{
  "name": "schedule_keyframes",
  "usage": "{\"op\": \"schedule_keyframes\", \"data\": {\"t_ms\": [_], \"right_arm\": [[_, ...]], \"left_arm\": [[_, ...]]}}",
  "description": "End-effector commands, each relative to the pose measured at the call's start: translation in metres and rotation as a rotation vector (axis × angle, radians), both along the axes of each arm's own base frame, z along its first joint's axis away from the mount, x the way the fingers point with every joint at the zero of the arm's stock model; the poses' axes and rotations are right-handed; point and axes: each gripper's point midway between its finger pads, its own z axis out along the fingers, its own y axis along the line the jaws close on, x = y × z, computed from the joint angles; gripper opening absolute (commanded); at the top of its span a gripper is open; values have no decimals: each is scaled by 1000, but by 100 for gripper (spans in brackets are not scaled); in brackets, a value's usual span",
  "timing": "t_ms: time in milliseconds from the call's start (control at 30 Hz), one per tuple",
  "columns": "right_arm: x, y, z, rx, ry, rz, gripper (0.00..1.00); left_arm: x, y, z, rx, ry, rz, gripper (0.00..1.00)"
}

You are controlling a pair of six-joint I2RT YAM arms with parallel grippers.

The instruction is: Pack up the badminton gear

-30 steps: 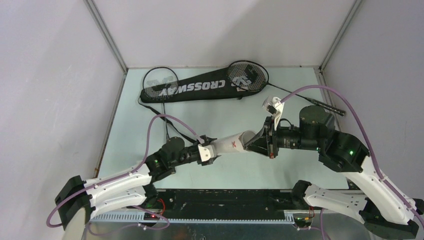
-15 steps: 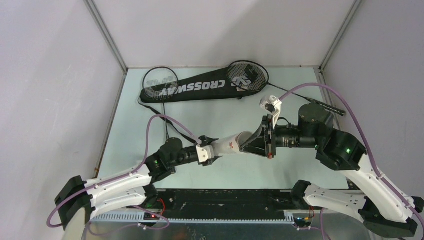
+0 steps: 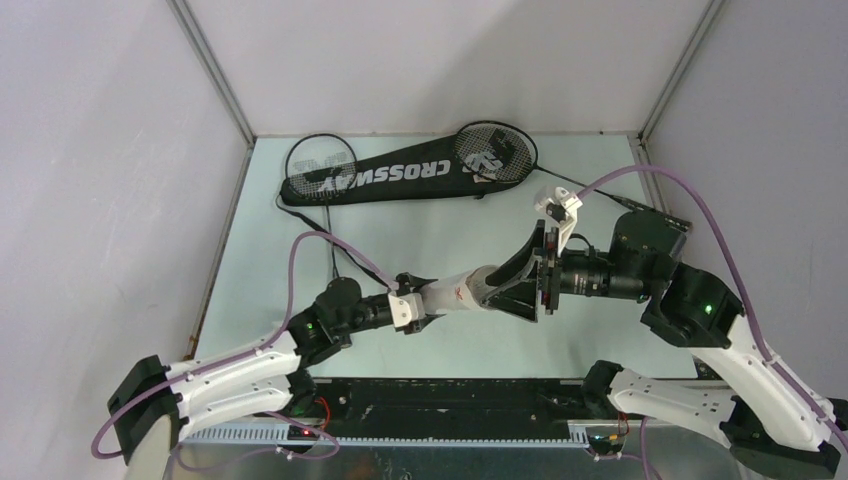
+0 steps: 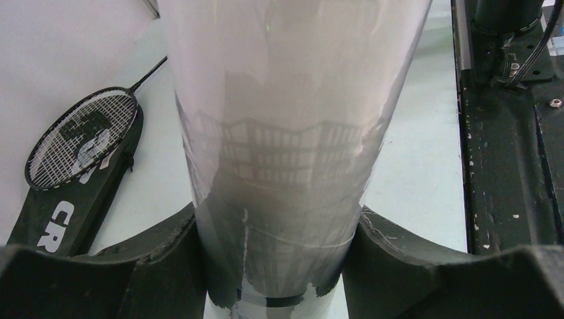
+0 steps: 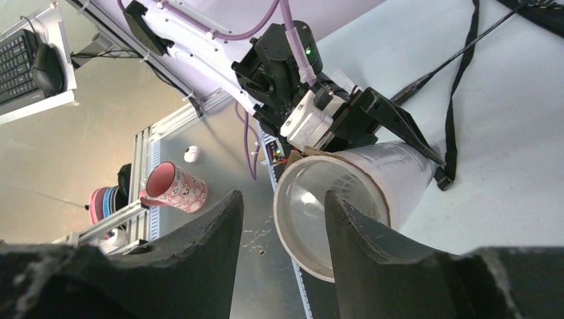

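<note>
Clamping of the tube (image 3: pixel 462 291) is done by the left gripper (image 3: pixel 418 300). Its jaws are set partly apart and pressed against both walls of the tube, near the end away from the mouth. This is confirmed in the left wrist view. The tube is held over the middle of the table (image 3: pixel 420 225). Its length runs from 9 o'clock to 3 o'clock, with the open mouth turned to 3 o'clock. The contents cannot be told through the cloudy wall.

The right gripper (image 5: pixel 282 203) is placed at the mouth, at 3 o'clock of the tube. Its jaws are spread about halfway and nothing is gripped by them. In the right wrist view the mouth rim is seen in the gap, partly covered by one jaw.

The bag (image 3: pixel 400 176) is laid flat along the far edge at 12 o'clock, well apart from the tube. The head of one racket (image 3: pixel 495 152) is laid at the bag's 3 o'clock end, with its shaft run toward 4 o'clock. The head of a second racket (image 3: pixel 320 165) is laid at the 9 o'clock end. The strap (image 5: pixel 457 93) is trailed over the table toward the tube.
</note>
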Motion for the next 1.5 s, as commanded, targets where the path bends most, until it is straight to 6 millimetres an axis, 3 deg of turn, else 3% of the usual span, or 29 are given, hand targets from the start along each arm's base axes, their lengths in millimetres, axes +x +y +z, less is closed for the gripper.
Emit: {"op": "schedule_keyframes", "data": {"t_ms": [0,233,633,1000,1067,1133,1267,1333,1400,1467], "right_arm": [[9,-7,17,33,-62,-70,52],[26,-16,5,-33,-64,-173,53],[46,0,-16,-118,-35,-198,55],[29,7,-25,-138,-36,-112,60],[28,7,-17,-117,-74,-103,63],[30,0,5,-62,-152,-127,69],[26,-20,78,192,-402,-183,89],[25,-32,98,283,-513,-222,97],[31,-37,103,317,-571,-269,99],[39,-37,95,302,-579,-302,99]], "left_arm": [[-6,-6,46,-148,-90,-43,43],[-8,-6,47,-164,-79,-48,43],[-9,-8,46,-157,-68,-56,43],[5,-7,65,-260,-32,29,42],[8,-7,66,-261,-24,44,42],[12,-7,67,-266,-5,65,42],[13,-9,72,-300,26,72,43],[15,-10,73,-310,45,82,44],[17,-10,76,-322,62,95,44],[22,-9,78,-339,88,125,46]]}}
